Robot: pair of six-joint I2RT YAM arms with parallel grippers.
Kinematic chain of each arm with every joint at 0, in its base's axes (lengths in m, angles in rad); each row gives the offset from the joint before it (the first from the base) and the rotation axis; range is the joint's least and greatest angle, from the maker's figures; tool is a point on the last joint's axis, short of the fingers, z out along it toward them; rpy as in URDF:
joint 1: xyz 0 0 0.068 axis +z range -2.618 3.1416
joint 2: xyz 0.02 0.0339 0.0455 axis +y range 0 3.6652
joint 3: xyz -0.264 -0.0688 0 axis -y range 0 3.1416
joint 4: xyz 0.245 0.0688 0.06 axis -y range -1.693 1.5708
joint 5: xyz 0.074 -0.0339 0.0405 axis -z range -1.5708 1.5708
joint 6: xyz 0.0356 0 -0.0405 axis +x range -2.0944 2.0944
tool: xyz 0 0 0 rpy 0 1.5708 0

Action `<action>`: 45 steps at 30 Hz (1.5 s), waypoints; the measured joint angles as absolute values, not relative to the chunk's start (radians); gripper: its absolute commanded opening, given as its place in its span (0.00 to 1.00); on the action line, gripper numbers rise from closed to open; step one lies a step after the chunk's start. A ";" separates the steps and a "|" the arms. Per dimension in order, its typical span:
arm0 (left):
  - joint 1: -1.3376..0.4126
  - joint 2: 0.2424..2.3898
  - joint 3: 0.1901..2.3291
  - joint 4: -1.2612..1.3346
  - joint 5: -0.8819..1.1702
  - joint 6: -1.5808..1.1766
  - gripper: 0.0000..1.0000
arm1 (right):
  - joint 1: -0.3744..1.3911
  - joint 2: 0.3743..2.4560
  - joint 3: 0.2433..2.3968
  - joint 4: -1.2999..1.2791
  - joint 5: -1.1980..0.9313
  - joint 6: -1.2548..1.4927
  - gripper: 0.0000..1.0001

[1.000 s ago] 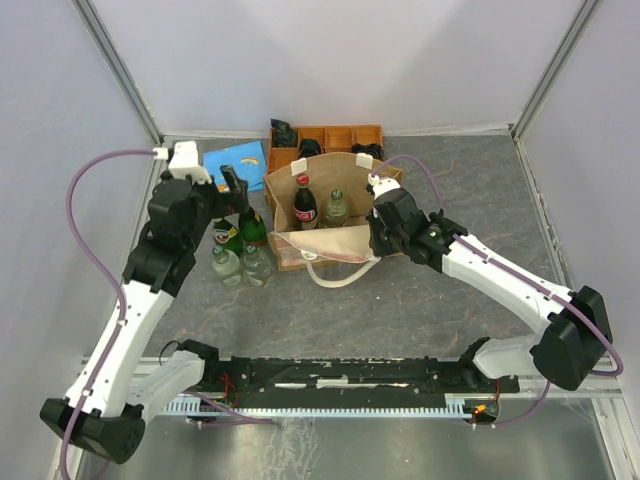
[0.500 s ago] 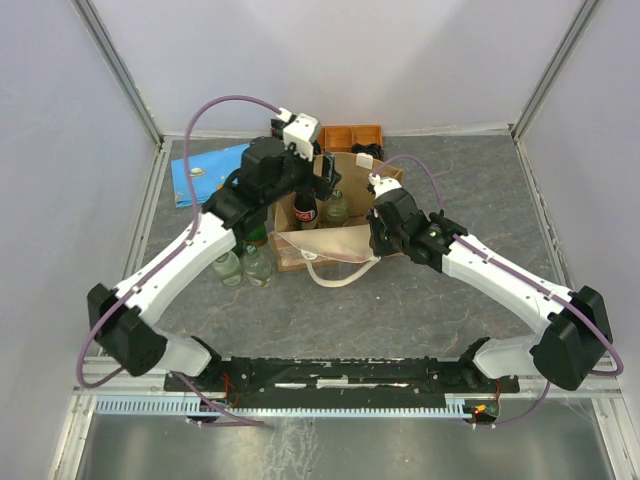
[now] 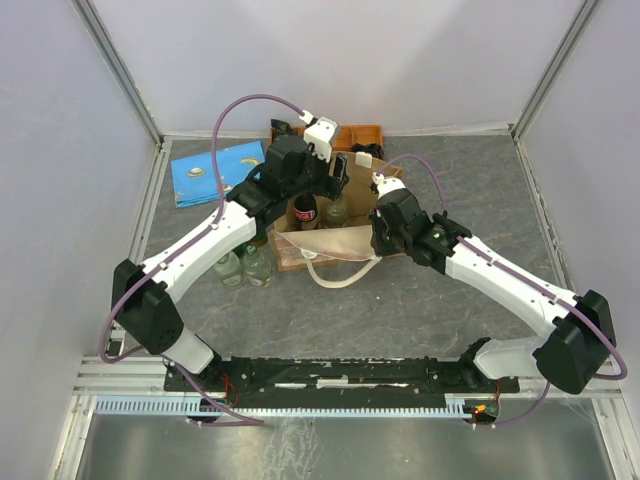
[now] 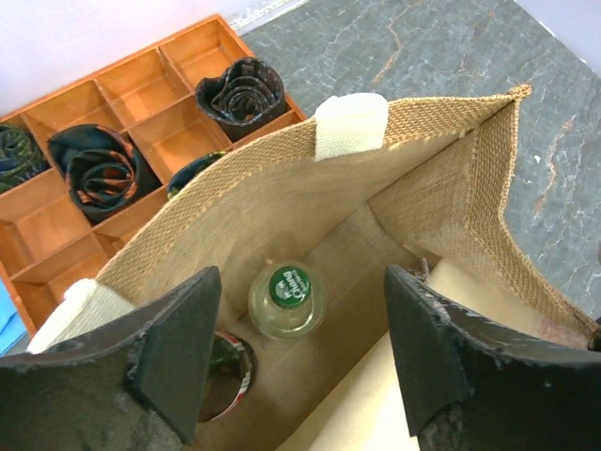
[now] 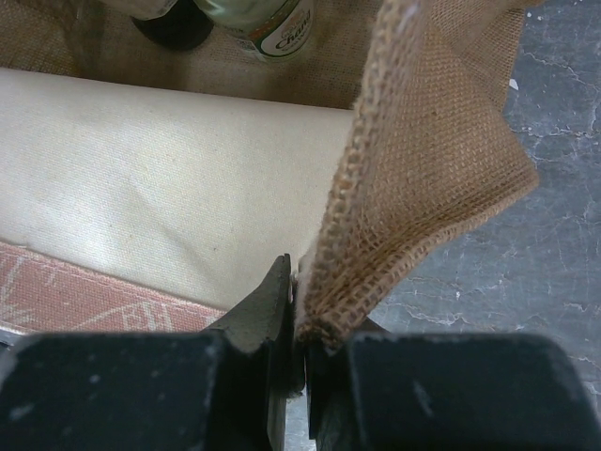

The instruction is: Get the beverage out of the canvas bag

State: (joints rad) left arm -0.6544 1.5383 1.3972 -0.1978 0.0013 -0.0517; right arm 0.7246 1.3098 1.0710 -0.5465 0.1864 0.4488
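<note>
The canvas bag [image 3: 322, 243] stands open mid-table, tan woven with a cream lining. Inside stand a clear green-capped bottle [image 4: 288, 298] and a dark red-labelled bottle [image 4: 225, 371]; both also show in the top view, the dark one [image 3: 304, 211] to the left. My left gripper [image 4: 300, 287] is open and empty above the bag's mouth [image 3: 338, 180], with the green-capped bottle below, between the fingers. My right gripper [image 5: 302, 324] is shut on the bag's right woven side wall [image 5: 423, 141] at its top edge [image 3: 378, 233].
An orange compartmented tray [image 4: 141, 103] with rolled dark items sits right behind the bag. Several bottles [image 3: 243, 267] stand on the table left of the bag. A flat blue pouch [image 3: 215, 172] lies at back left. A cream handle loop [image 3: 340, 272] hangs in front.
My left arm has swung from left of the bag, over the standing bottles, to above the bag's mouth. The right gripper has kept its hold on the bag wall.
</note>
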 measured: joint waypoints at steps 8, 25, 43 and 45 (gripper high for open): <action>-0.694 1.684 1.474 -0.206 -0.005 -0.051 0.74 | 0.725 1.310 1.071 -0.546 0.186 0.453 0.13; -0.751 1.824 1.494 -0.252 -0.220 -0.031 0.78 | 0.725 1.299 1.065 -0.546 0.186 0.459 0.13; -0.750 1.858 1.481 -0.253 -0.246 -0.032 0.46 | 0.725 1.299 1.065 -0.547 0.186 0.459 0.14; -0.750 1.863 1.481 -0.246 -0.252 -0.031 0.33 | 0.725 1.299 1.065 -0.547 0.186 0.459 0.14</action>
State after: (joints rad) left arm -0.7502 1.8629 1.4811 -0.2462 -0.2516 -0.0315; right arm 0.7246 1.2987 1.0653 -0.5468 0.1864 0.4595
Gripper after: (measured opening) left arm 0.482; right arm 0.137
